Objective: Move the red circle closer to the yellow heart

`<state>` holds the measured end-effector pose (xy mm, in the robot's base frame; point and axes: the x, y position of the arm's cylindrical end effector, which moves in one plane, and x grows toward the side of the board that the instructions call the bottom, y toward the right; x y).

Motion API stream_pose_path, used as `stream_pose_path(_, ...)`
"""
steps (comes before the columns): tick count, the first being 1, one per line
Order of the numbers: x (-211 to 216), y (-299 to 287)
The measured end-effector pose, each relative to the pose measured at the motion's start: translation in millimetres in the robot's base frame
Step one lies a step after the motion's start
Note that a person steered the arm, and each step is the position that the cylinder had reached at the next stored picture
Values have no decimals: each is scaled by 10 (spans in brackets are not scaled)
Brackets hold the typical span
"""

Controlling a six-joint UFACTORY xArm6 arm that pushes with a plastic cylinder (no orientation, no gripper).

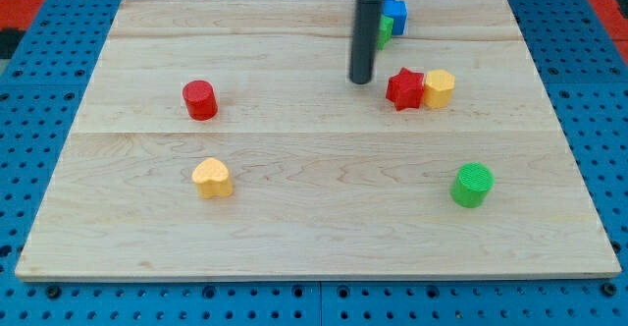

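On the wooden board (314, 238), toward the view's left, the red circle (199, 100) stands by itself, a short upright cylinder. The yellow heart (212, 178) lies below it and a little to the view's right, near but clearly apart from it, with bare wood between the two.

My tip (361, 79) rests on the board in the upper middle of the view, well apart from both of those blocks and off to their right. The rod rises straight up from it and leaves the view at the top. It carries no claw, so there is nothing to be open, closed or clamped; the tip touches no block.

Just to the right of my tip sits a red star (404, 88), with a yellow hexagonal block (439, 87) touching its right side. Behind the rod, near the board's top edge, a blue block (394, 16) and a green block (384, 32) sit together, partly hidden by the rod, so their shapes cannot be made out. A green circle (473, 185) stands alone toward the lower right of the board.

The board lies on a blue perforated table (29, 149).
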<state>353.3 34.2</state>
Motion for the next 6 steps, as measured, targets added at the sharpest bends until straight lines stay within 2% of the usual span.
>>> stream_pose_path(3,11,-1834)
stream_pose_path(4,357,-1903)
stream_pose_path(6,650,-1936)
